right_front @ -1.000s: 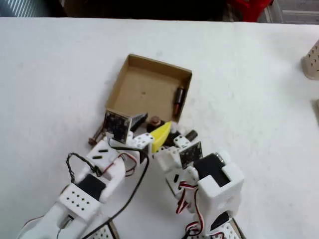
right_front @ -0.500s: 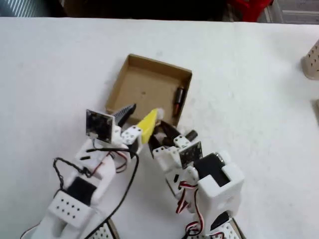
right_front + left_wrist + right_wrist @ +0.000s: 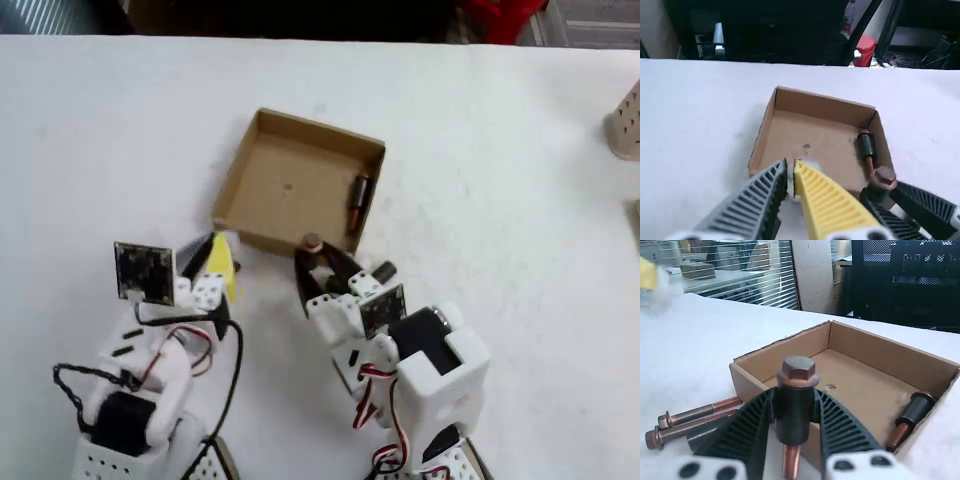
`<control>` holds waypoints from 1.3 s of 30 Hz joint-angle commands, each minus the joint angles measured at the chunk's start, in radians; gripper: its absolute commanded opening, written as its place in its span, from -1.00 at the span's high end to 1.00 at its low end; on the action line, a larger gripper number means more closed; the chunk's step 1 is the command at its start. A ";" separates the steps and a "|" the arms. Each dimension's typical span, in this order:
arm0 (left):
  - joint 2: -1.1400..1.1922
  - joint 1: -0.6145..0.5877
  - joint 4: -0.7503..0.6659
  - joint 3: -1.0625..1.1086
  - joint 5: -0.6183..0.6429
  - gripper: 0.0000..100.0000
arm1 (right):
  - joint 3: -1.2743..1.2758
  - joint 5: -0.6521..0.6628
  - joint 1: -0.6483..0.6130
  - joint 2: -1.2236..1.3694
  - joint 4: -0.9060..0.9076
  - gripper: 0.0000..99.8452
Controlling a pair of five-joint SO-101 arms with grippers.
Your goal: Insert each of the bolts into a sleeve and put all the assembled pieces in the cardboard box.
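My right gripper [image 3: 796, 399] clamps a black sleeve [image 3: 792, 422] upright, with a bolt [image 3: 798, 371] through it, just before the cardboard box [image 3: 890, 352]. My left gripper [image 3: 791, 169] is closed, tips together. Two loose bolts [image 3: 695, 414] lie on the tabletop [image 3: 700, 340] beside the box. One assembled piece [image 3: 910, 412] lies inside the box.

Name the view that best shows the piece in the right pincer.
Right wrist view: the assembled piece stands upright in the right pincer, head, black sleeve and threaded tip clear. The high view shows its head from above; the left wrist view, its head too.
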 commanded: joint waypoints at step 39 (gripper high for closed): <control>-0.042 -0.381 0.310 0.236 -0.416 0.88 | -0.008 -0.002 0.113 -0.093 0.002 0.97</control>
